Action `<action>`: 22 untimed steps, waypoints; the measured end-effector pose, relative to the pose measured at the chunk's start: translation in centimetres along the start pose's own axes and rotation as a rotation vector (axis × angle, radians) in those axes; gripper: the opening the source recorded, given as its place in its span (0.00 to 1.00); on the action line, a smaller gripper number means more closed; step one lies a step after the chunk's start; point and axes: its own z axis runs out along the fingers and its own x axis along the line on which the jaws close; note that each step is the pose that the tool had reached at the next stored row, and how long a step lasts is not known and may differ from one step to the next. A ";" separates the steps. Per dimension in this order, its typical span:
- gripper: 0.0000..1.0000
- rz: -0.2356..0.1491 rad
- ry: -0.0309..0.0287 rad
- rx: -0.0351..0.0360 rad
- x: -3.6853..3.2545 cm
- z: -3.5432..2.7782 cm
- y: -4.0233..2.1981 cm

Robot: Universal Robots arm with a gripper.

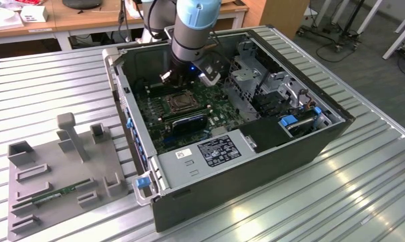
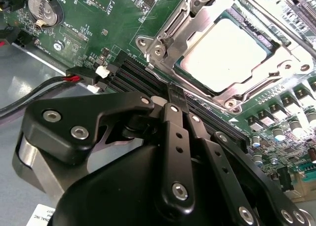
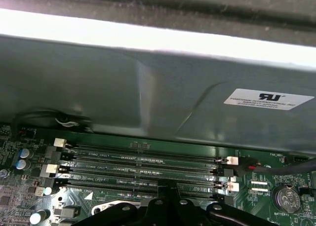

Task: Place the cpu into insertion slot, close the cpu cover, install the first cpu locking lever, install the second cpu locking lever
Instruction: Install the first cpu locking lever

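Evidently the tool point(image 2: 174, 95) is pinched shut, empty, its tips over the memory slots point(image 2: 140, 73) beside the cpu point(image 2: 222, 56).

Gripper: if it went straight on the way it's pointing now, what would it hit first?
Probably the black memory slots beside the cpu, not the cpu itself; the gripper points at them in both wrist views, though depth is unclear.

We look along the black memory slots point(image 3: 148, 169) on the green motherboard point(image 3: 29, 137), the grey case wall point(image 3: 98, 78) and its white label point(image 3: 268, 99) rising at the board's edge; a coin battery point(image 3: 288, 199) sits past the slots' ends, the black gripper point(image 3: 168, 189) above them.
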 end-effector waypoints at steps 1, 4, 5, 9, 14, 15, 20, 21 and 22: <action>0.11 0.000 0.0001 -0.0001 -0.03 0.00 0.00; 0.11 -0.001 0.0005 -0.0001 -0.14 0.01 -0.01; 0.11 -0.002 0.0006 -0.0001 -0.15 0.01 0.00; 0.11 -0.005 0.0016 -0.0003 -0.20 0.03 0.05; 0.11 -0.006 0.0019 -0.0004 -0.20 0.03 0.06; 0.11 -0.006 0.0019 -0.0004 -0.20 0.03 0.06; 0.11 -0.006 0.0019 -0.0002 -0.21 -0.07 0.12; 0.11 -0.006 0.0019 -0.0003 -0.21 -0.11 0.14; 0.11 -0.006 0.0019 -0.0003 -0.22 -0.14 0.15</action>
